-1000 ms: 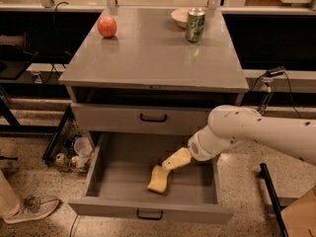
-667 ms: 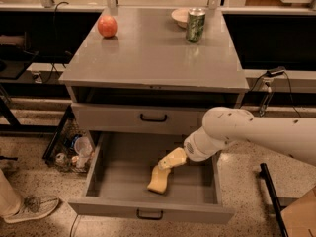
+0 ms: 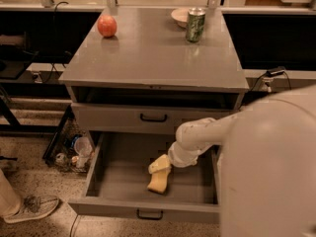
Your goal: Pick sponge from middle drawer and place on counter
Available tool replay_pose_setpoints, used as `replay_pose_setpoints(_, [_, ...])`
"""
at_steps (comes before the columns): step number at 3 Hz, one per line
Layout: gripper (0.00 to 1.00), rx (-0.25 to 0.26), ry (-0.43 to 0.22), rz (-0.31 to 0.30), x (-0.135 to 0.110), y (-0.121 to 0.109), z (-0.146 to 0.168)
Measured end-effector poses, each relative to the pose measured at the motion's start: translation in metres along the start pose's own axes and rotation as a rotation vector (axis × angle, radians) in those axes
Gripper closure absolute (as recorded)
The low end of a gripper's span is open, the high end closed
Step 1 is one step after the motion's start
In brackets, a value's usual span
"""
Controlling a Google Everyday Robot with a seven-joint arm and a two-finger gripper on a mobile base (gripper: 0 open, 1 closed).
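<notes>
The sponge [image 3: 158,182] lies in the open middle drawer [image 3: 143,207]; the gripper [image 3: 160,165] meets its upper end, not holding it; apple [image 3: 107,25], can [image 3: 195,24] and bowl [image 3: 178,17] stand on the counter [image 3: 153,58].

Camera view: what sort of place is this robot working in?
Probably a test lab or office kitchenette: a grey cabinet's counter holds an apple and drink can, cables trail beside it, and the gripper reaches into the middle drawer by the sponge.

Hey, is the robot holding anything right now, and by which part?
No, nothing. The hand is down in the open middle drawer at the upper end of the sponge, but has no grip on it.
</notes>
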State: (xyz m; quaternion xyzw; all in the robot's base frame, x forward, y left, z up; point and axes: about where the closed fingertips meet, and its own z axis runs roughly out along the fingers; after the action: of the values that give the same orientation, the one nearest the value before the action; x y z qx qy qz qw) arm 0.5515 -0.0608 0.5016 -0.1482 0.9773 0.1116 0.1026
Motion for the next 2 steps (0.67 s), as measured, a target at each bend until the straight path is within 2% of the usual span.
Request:
replay_pose_setpoints(1, [0.00, 0.026, 0.022, 0.172, -0.011, -0.002, 0.043])
replay_pose_setpoints(2, [0.00, 0.005, 0.049, 0.318, -0.021, 0.004, 0.077])
